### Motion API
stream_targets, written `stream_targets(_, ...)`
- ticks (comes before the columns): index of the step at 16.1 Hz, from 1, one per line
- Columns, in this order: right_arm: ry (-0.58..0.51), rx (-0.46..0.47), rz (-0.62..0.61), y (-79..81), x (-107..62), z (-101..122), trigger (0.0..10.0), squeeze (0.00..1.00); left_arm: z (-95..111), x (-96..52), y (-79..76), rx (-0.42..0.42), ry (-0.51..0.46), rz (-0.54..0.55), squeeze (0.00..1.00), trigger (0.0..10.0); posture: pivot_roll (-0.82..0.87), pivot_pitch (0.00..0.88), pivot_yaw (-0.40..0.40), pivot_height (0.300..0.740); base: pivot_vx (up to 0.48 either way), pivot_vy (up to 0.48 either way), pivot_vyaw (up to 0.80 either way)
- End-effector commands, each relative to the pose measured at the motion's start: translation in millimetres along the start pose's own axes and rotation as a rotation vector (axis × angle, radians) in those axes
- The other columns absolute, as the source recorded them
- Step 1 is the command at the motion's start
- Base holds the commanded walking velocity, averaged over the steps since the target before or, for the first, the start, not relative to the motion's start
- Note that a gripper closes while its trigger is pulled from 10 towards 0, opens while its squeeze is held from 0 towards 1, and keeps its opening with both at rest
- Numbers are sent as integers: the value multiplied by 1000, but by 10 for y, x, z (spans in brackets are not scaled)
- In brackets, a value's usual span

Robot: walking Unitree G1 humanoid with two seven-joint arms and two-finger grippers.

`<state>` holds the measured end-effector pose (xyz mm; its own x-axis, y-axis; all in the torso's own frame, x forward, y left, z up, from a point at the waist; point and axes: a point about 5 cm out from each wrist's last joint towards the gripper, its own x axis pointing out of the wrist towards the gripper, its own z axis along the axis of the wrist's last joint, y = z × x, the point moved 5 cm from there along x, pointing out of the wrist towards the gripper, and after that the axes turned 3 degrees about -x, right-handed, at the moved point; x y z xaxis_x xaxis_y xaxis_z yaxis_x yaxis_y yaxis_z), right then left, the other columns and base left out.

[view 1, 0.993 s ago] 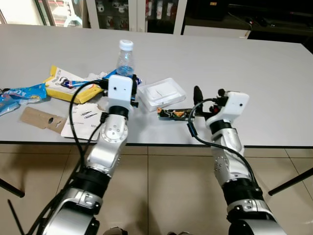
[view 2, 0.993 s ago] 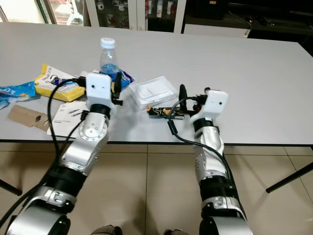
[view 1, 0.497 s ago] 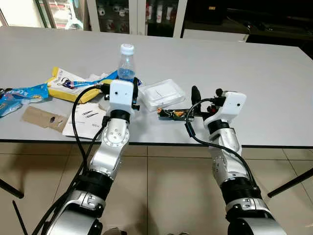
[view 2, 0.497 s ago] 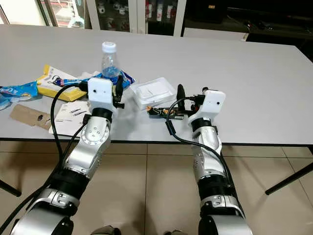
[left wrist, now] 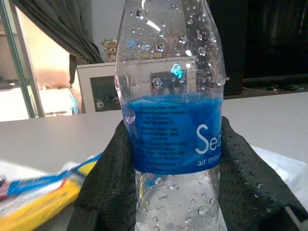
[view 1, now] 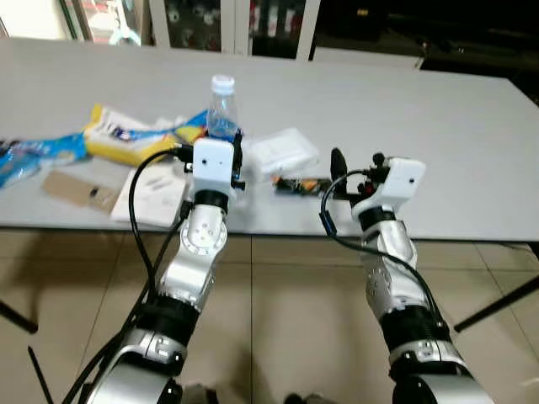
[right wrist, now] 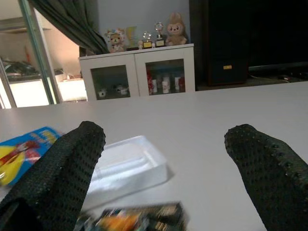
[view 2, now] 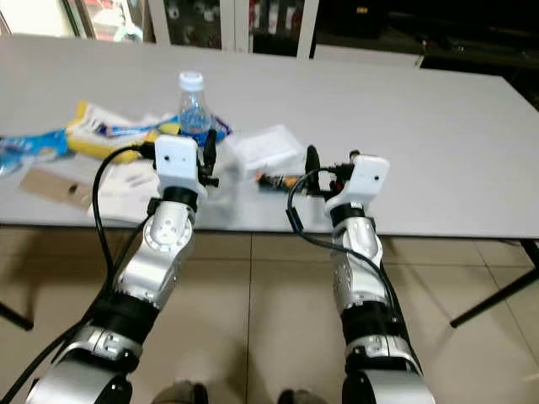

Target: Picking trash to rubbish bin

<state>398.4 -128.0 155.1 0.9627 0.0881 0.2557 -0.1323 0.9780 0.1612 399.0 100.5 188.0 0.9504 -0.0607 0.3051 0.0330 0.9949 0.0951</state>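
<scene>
Bottle (left wrist: 174,130) in left tool (left wrist: 173,192)

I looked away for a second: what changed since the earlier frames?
The left gripper still holds the water bottle, its fingers against both sides. The right gripper remains open before the dark wrapper. Of the trash, only the bottle has moved, with the left gripper; the camera shifted.

The table (view 1: 472,143) is seen from above and forward by both head views, which share nearly the same scene. The bottle (left wrist: 173,120) is viewed very closely from the left wrist; the table is looked across low from the right wrist.
</scene>
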Motion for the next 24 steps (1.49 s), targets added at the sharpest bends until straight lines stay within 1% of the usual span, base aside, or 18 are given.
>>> stream_targets(1, 15, -7, 8, 2, -5, -31, 10000, 0, -22, -22, -26, 5, 6, -16, 0, 10000, -47, 0, -82, 740, -341, 0, 0)
stream_targets(11, 28, -7, 18, 5, -15, -54, 10000, 0, -25, -19, -40, 1, 9, -16, 0, 10000, -54, 12, -83, 740, -364, 0, 0)
stream_targets(14, 32, -4, 18, 4, -16, -62, 10000, 0, -67, -16, -24, 2, 34, -3, 0, 10000, -57, 21, -82, 740, 0, 0, 0)
stream_targets(16, 38, 1, 19, 4, -24, -77, 10000, 0, -110, -22, -34, -19, 56, -7, 0, 10000, -58, 24, -81, 740, 0, 0, 0)
stream_targets(18, 43, 0, 16, -3, -28, -88, 10000, 0, -160, -36, -43, -3, 80, -13, 0, 10000, -60, 28, -81, 740, 0, 0, 0)
stream_targets(20, 47, -1, 19, -4, -30, -92, 10000, 0, -208, -31, -18, -12, 108, -7, 0, 10000, -63, 34, -80, 740, 0, 0, 0)
stream_targets(22, 57, -11, 27, -3, -34, -107, 10000, 0, -224, -21, 26, -13, 120, 13, 0, 10000, -62, 40, -82, 740, 330, 0, 0)
stream_targets(24, 63, -20, 35, 8, -37, -115, 10000, 0, -223, -15, 32, -14, 123, 16, 0, 10000, -63, 45, -83, 740, 349, 0, 0)
